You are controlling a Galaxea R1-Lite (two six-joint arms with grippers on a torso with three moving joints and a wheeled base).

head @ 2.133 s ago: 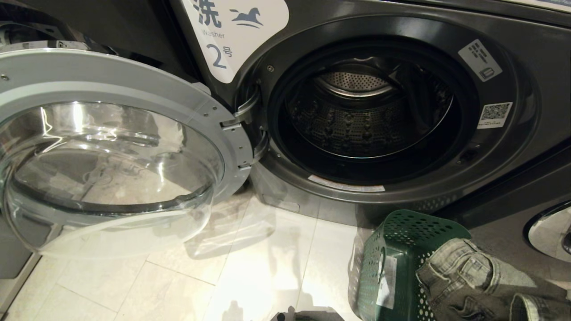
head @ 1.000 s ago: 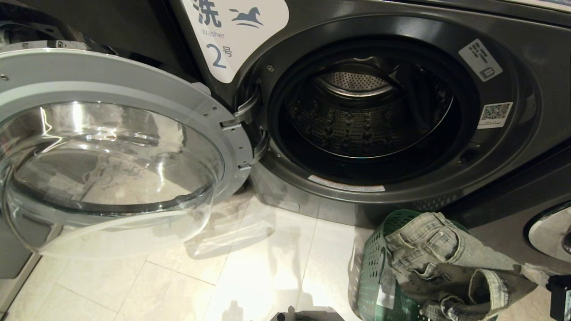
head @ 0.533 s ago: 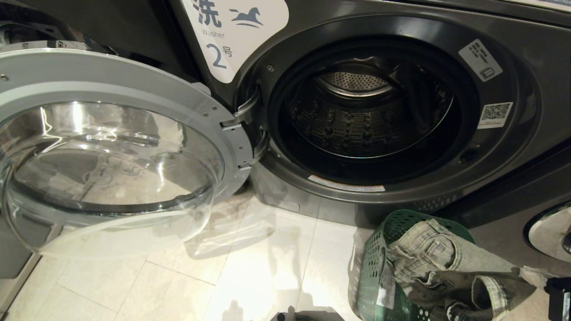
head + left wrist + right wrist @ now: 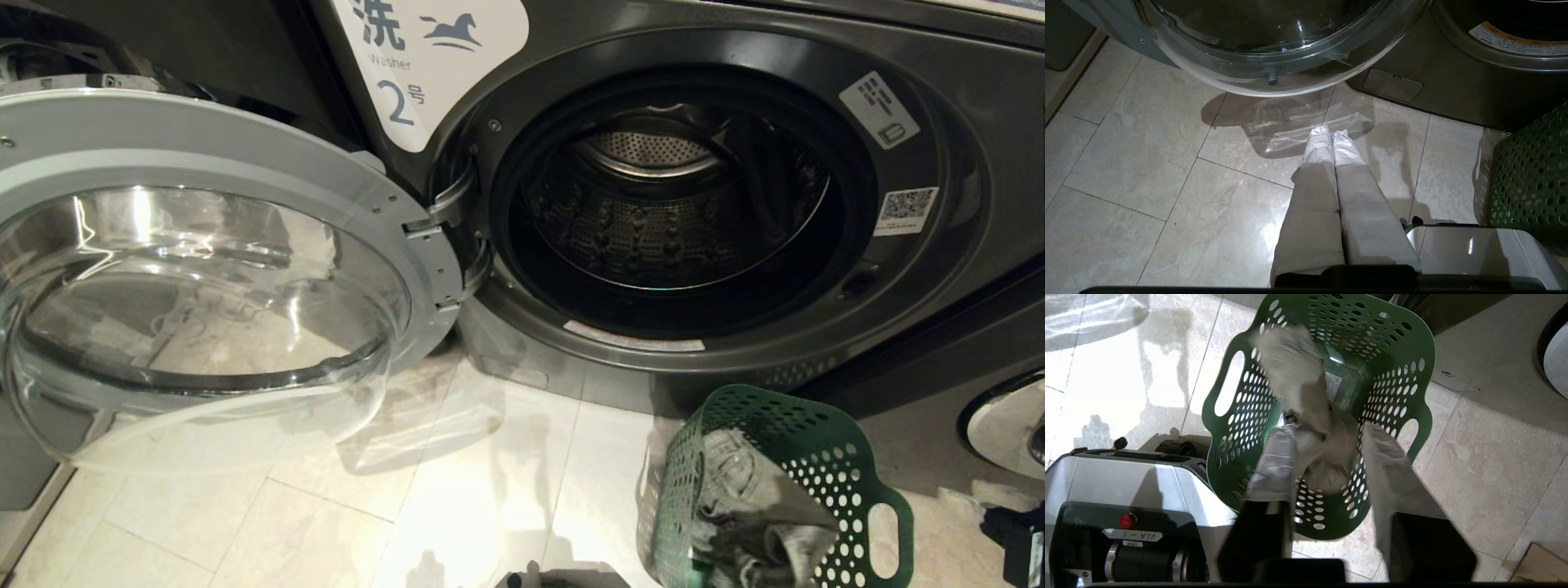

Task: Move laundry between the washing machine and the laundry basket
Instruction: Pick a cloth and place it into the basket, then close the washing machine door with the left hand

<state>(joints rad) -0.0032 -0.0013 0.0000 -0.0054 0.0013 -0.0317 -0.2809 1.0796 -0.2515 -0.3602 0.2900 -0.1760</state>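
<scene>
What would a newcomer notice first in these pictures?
The washer's round door swung wide open at the left, with the bare steel drum gaping in the middle. Next, the green basket on the floor in front of the washer at the lower right, with grey laundry inside, and the right tool open just above it.

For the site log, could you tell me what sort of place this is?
Probably a self-service laundrette: the washer bears a numbered label marked 2, a second round door shows at the right edge, and a green basket stands on the tiled floor.
</scene>
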